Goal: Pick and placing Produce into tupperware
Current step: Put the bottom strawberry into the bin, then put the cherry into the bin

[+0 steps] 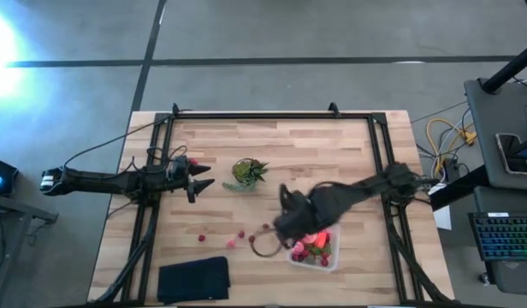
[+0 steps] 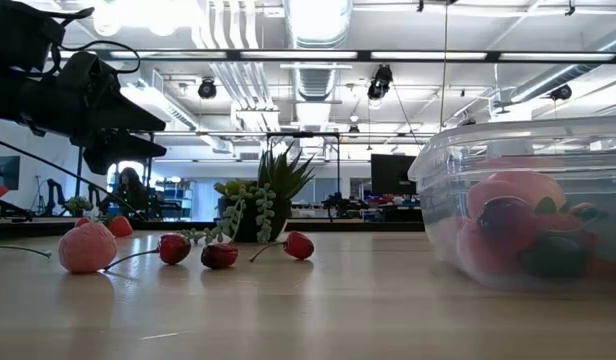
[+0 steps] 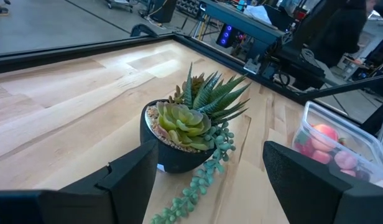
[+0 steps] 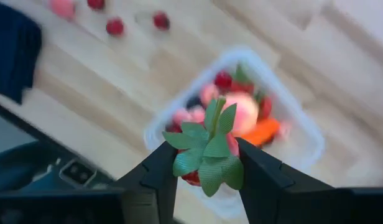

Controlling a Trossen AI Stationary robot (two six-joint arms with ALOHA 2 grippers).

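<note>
1. I have the right gripper (image 4: 207, 163) closed on a strawberry (image 4: 207, 152); in its wrist view the green leafy cap sits between the two fingers with a bit of red showing beneath it.
2. The step in hand, as I judge it, is the carry: the piece is up off the table (image 1: 332, 154) and the clear tupperware (image 4: 303, 134) lies right under it in that view. From above, the right gripper (image 1: 291, 218) hangs just beside the tub's (image 1: 332, 261) edge, on the side toward the table's middle.
3. The tub already holds several pieces: a peach-pink round one (image 4: 244, 121), an orange-red one (image 4: 266, 132) and some small red ones.
4. Loose produce is left on the table: a few cherries (image 2: 220, 255) with stems and a pale pink piece (image 2: 87, 248), lying between the tub and the black pad (image 1: 193, 279).
5. My left gripper (image 3: 207, 171) waits with its jaws wide apart, empty, facing the potted succulent (image 3: 190, 127) near the middle of the table.
6. Next I would centre the strawberry over the tub's opening, lower it inside the rim and only then part the jaws, so it does not bounce off the wall or the heap already there.
</note>
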